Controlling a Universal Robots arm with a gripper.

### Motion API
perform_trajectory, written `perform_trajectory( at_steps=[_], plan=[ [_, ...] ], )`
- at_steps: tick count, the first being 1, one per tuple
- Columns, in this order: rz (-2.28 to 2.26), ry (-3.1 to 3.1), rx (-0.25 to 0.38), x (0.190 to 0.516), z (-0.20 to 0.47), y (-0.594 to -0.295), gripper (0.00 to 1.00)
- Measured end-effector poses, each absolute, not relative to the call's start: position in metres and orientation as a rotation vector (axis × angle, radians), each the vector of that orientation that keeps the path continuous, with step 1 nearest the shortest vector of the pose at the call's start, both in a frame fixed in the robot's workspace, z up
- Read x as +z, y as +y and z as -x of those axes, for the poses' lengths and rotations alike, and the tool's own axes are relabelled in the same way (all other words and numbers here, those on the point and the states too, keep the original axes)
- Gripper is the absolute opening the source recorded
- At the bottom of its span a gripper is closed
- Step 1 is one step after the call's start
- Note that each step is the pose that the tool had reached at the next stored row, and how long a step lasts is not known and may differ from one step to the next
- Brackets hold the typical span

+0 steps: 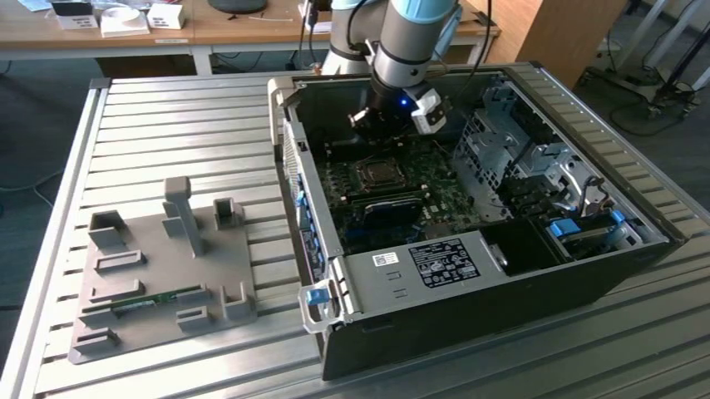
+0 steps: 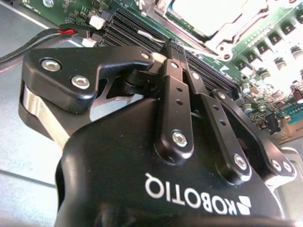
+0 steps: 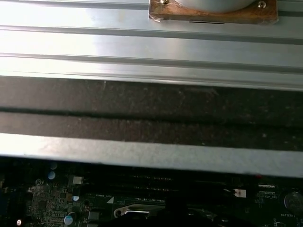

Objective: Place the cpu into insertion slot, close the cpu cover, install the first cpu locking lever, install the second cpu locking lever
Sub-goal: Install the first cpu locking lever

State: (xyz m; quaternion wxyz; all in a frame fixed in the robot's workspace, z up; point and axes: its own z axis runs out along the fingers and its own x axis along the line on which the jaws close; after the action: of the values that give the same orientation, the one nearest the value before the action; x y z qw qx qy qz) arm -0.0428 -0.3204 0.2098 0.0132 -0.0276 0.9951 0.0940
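Upper centre, the cpu (image 2: pixel 208 12) sits in the insertion slot (image 1: pixel 377 173), cpu cover (image 2: pixel 229 38) apparently down; levers remain; gripper (image 2: pixel 166 51) pinched together, empty

The exterior view sits high at medium range, looking obliquely down on the desk (image 1: pixel 166 133) and the open computer case (image 1: pixel 477 274). The second wrist view looks closely past the gripper (image 2: pixel 168 49) onto the motherboard (image 2: pixel 265 52). The first wrist view faces across the case wall (image 3: pixel 151 113) to the desk. Both wrist views share the motherboard.

cpu cover (image 2: pixel 236 38) cut off at edge, overexposed
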Motion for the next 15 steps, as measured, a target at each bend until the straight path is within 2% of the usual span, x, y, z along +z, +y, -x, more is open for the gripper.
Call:
perform_trajectory(
  at_steps=[15],
  plan=[
    [0.086,3.101,0.293,0.2037,0.0409,-0.3205,0.11]
  ],
)
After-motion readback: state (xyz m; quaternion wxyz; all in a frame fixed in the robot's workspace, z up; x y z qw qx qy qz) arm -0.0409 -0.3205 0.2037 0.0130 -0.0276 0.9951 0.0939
